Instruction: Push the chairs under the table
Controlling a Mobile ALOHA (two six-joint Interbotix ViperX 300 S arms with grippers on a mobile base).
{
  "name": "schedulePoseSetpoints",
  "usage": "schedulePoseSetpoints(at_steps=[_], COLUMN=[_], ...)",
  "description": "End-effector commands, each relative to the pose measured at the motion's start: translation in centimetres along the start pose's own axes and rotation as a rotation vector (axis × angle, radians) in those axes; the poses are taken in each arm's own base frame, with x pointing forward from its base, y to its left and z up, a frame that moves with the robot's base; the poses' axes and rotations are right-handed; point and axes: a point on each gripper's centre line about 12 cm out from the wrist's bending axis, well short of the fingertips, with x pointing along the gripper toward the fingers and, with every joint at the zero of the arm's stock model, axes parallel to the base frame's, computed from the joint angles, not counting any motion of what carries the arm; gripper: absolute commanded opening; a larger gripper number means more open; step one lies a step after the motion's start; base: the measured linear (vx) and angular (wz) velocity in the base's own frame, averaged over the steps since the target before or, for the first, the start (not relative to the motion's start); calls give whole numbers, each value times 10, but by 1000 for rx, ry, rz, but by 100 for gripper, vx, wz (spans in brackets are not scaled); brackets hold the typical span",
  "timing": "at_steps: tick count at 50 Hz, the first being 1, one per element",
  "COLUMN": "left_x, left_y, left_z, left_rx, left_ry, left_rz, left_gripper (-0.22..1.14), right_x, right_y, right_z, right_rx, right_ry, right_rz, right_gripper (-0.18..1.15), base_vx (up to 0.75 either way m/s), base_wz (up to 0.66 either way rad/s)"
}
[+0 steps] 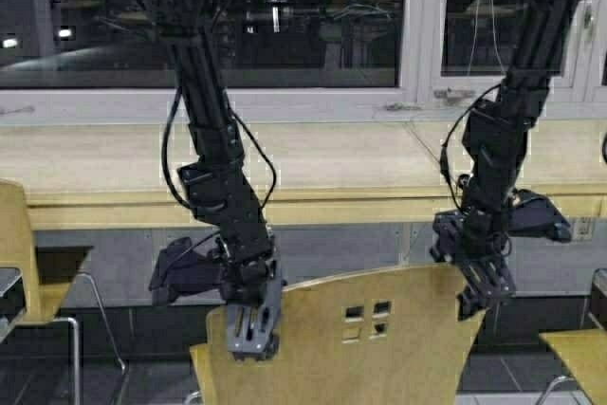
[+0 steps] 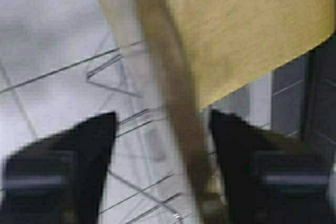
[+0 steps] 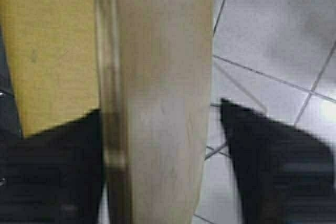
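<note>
A tan plywood chair (image 1: 379, 348) with four small square cut-outs stands in front of the long light-wood table (image 1: 313, 163), its back toward me. My left gripper (image 1: 251, 329) is at the back's upper left corner. In the left wrist view it (image 2: 163, 124) is open, with the edge of the chair's back (image 2: 173, 103) between its fingers, nearer one finger (image 2: 247, 166). My right gripper (image 1: 479, 291) is at the upper right corner. In the right wrist view it (image 3: 160, 119) is open astride the back (image 3: 157, 103), with one finger (image 3: 52, 166) against it.
A second tan chair (image 1: 14, 244) stands at the far left edge and another tan seat (image 1: 579, 348) shows at the lower right. A window wall (image 1: 313, 26) runs behind the table. Grey floor tiles (image 3: 273, 35) lie below.
</note>
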Motion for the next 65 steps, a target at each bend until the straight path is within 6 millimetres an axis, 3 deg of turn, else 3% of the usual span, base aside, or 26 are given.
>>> schedulePoseSetpoints(at_steps=[1, 4, 6, 8, 11, 13, 19, 28, 36, 50, 65], left_x=[0, 2, 3, 3, 3, 3, 1, -1, -7, -3, 2], left_y=[-7, -7, -10, -9, -9, -9, -9, -14, -29, -50, -73], left_z=[-7, -9, -8, -6, -2, 1, 13, 38, 60, 90, 106], left_rx=[-5, -9, -17, -19, -24, -28, -40, -58, -49, -13, 55], left_ry=[25, 36, 40, 40, 34, 29, 11, -24, -48, -72, -66], left_rz=[-4, 8, 12, 17, 21, 25, 34, 38, 13, -20, -72], left_gripper=[32, -3, -17, -15, -1, 8, 5, 4, 4, 4, 4], right_x=[0, 1, 2, 2, 1, 0, -3, -5, -7, -11, -12], right_y=[12, 9, 8, 8, 8, 9, 15, 22, 39, 49, 55], right_z=[-4, -5, -6, -6, -7, -10, -20, -38, -51, -73, -78], right_rx=[16, 32, 29, 20, 11, 6, 4, 34, 10, 27, 87], right_ry=[30, 39, 44, 45, 50, 56, 66, 81, 93, 110, 101], right_rz=[12, 0, -5, -5, -7, -9, 4, 17, 56, 83, 102], right_gripper=[21, -11, -14, -7, 9, 13, 3, 5, 5, 5, 5], base_vx=[0, 0, 0, 1, 1, 1, 1, 3, 9, 15, 18], base_wz=[0, 0, 0, 2, 1, 1, 2, 1, 1, -3, 3])
